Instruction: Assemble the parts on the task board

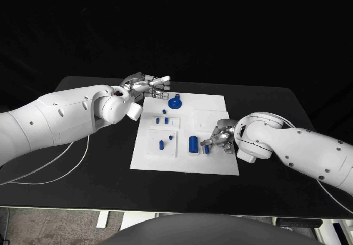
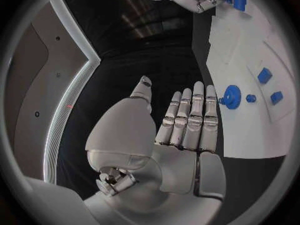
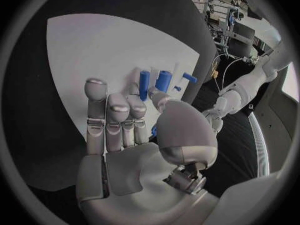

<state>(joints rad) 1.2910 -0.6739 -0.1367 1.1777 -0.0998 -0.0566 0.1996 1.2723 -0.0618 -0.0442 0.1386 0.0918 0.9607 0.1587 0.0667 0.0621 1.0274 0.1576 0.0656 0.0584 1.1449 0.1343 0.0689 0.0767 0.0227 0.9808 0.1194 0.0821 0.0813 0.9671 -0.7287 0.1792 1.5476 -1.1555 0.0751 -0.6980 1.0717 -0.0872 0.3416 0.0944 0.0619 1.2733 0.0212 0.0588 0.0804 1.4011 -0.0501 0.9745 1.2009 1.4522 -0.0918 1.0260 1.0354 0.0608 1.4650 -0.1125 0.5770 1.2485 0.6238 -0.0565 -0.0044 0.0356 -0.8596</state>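
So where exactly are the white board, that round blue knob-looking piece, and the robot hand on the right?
task board (image 1: pixel 209 104): head view, bare white surface near its far right corner.
round blue part (image 1: pixel 175 103): head view, middle of its disc.
right robot hand (image 1: pixel 219 139): head view, middle of the silver fingers, over the board's right edge.

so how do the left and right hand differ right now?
The left hand hovers at the far left corner of the white board, near the round blue part. The right hand sits over the board's near right part, beside the tall blue part. The left hand's fingers are straight and holding nothing; whether the right hand holds something is unclear. Both are silver hands on white arms.
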